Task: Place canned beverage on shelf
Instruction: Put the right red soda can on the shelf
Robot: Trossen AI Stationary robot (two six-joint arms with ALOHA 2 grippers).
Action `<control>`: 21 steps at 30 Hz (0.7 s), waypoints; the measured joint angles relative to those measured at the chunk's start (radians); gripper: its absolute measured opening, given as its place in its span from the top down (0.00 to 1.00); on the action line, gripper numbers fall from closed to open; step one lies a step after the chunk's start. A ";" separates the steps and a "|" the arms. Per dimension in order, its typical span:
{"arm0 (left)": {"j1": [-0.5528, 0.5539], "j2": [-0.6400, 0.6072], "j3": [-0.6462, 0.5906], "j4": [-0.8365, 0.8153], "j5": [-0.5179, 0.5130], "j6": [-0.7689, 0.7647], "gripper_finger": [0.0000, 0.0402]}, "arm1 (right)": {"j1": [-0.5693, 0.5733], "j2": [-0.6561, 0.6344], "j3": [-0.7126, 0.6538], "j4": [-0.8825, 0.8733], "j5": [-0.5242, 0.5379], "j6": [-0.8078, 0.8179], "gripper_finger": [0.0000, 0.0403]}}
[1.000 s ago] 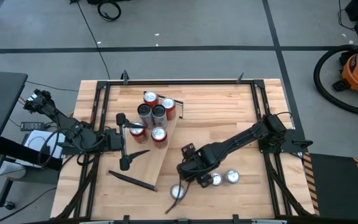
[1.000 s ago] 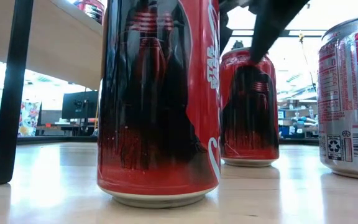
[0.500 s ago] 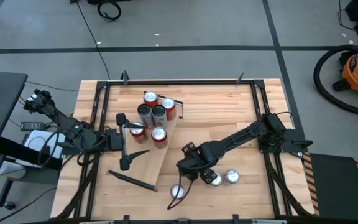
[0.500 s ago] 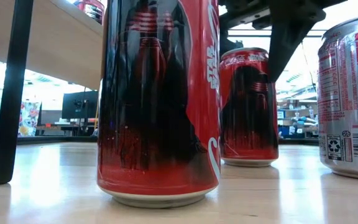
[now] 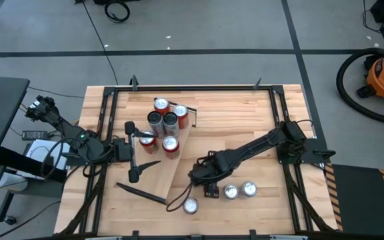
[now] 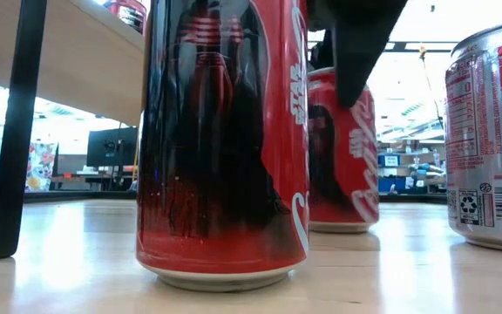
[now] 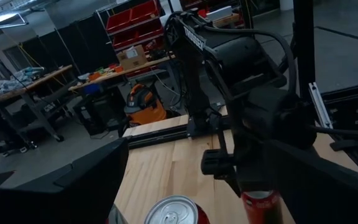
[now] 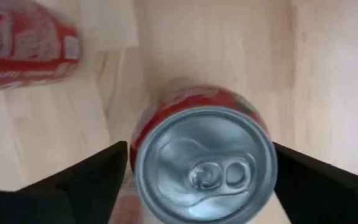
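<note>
Right now my right end effector (image 5: 206, 183) hangs over the near part of the surface (image 5: 245, 127), its fingers spread wide on either side of an upright red Coca-Cola can (image 8: 205, 155) that I see from straight above in my right wrist view, silver lid and pull tab facing up. Nothing is gripped yet; the fingers flank the can without pressing it.

To do this well, I judge I should centre the can evenly between my fingers, come down until they sit around the middle of its body rather than the rim, and close gently so it neither tips nor dents. Two silver-topped cans (image 5: 240, 191) stand just beside me and another can (image 5: 191, 206) is near, so my fingers need to clear them.

The shelf (image 5: 153, 167), a pale plank, lies well apart on the left side, already carrying a cluster of cans (image 5: 165, 123). My left end effector (image 5: 131, 151) waits there, wide open and empty, beside that cluster.

In the low view the closest can (image 6: 225, 139) reads "STAR" in white on red and black artwork, and the can behind it (image 6: 342, 166) shows Coca-Cola script. A silver can (image 6: 491, 131) carries a nutrition panel, barcode and recycling mark too small to read.
</note>
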 joint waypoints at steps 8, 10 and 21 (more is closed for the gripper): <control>0.000 0.000 0.000 0.000 0.000 0.001 0.04 | -0.017 0.000 0.034 0.005 -0.030 -0.249 0.06; 0.000 0.000 0.000 0.000 0.000 0.001 0.04 | -0.017 0.000 0.042 0.004 -0.011 -0.371 0.06; 0.000 0.000 0.000 -0.010 0.000 0.001 0.04 | -0.008 0.000 0.046 0.016 0.035 -0.639 0.10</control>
